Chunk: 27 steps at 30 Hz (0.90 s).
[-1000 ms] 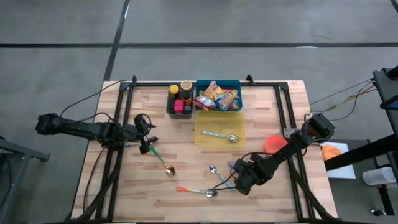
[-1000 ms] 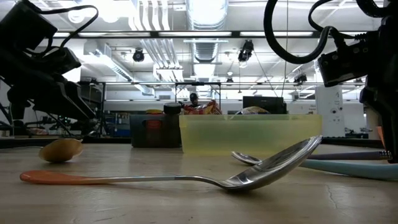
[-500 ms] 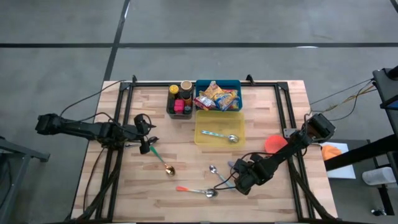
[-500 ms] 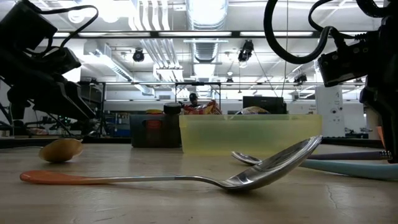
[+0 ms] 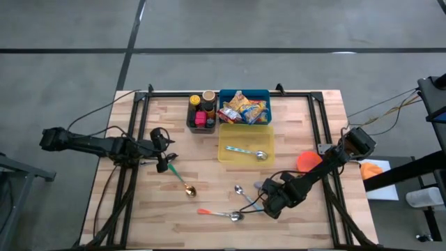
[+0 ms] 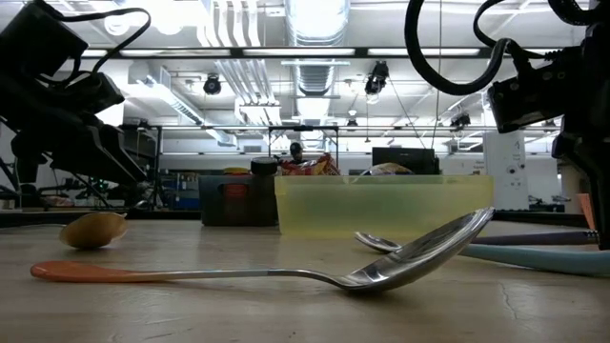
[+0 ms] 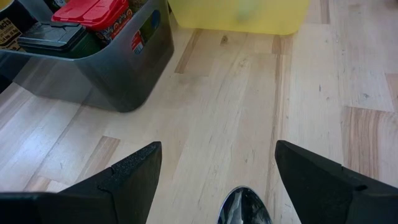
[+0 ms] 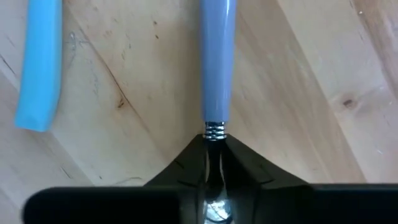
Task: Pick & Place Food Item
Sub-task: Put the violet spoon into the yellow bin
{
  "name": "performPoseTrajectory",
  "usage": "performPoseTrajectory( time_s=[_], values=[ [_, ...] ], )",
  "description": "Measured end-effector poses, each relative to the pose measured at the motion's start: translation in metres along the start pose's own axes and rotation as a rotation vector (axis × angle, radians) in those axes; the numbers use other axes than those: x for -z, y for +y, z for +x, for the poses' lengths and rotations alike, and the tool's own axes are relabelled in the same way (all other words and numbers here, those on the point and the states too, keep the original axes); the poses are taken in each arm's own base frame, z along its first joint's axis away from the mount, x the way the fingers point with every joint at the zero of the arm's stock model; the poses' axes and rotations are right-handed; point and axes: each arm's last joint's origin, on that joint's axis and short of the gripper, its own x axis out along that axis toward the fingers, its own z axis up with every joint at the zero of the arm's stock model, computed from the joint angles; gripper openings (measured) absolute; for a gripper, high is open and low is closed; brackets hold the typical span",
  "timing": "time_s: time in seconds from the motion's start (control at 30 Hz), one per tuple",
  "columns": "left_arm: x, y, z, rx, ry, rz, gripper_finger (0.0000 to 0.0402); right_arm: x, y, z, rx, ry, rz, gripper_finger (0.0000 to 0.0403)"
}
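Steel neck and periwinkle-blue handle mark the spoon (image 8: 216,68) that the right tool (image 8: 214,163) has just pinched: in the right wrist view its two dark fingers meet on the metal neck right below the handle's ferrule, with a lighter blue-handled utensil (image 8: 38,62) lying just beside on the wood. From above, that right tool (image 5: 273,200) sits low on the bench (image 5: 313,111) near its front right part, among a loose scatter of spoons, so the step in hand looks like the grasp itself (the task names a food item, yet what is clamped here is cutlery). The next move, as I judge it, calls for a straight lift before any sideways travel, since the neighbouring spoons (image 5: 239,189) lie close enough to be dragged along, then a carry toward the yellow bin (image 5: 245,147), which already holds one spoon and stands between the right arm and the blue bin of snack packets (image 5: 244,109). Room is open above and toward the bench's middle; the orange plate (image 5: 307,160) lies near the right arm's elbow. The left tool (image 5: 162,162) waits with fingers spread wide beside a green-handled spoon (image 5: 180,179) at the left, well apart.
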Motion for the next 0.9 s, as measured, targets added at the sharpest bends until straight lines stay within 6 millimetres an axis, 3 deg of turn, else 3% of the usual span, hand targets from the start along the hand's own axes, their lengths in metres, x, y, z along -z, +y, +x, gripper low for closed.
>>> performPoseTrajectory(
  time_s=[0.2, 0.43, 0.9],
  values=[
    [0.0, 0.0, 0.0, 0.0, 0.0, 0.0, 0.0317, 0.0, -0.0002, 0.0, 0.003, -0.001, -0.001, 0.0016],
    [0.0001, 0.0, 0.0, 0.0, 0.0, 0.0, 0.0317, 0.0001, -0.0003, 0.0001, 0.003, -0.001, -0.001, 0.0039],
    [0.0001, 0.0, 0.0, 0.0, 0.0, 0.0, 0.0317, 0.0, -0.0001, 0.0001, 0.002, -0.002, -0.001, 0.0042]
  ],
)
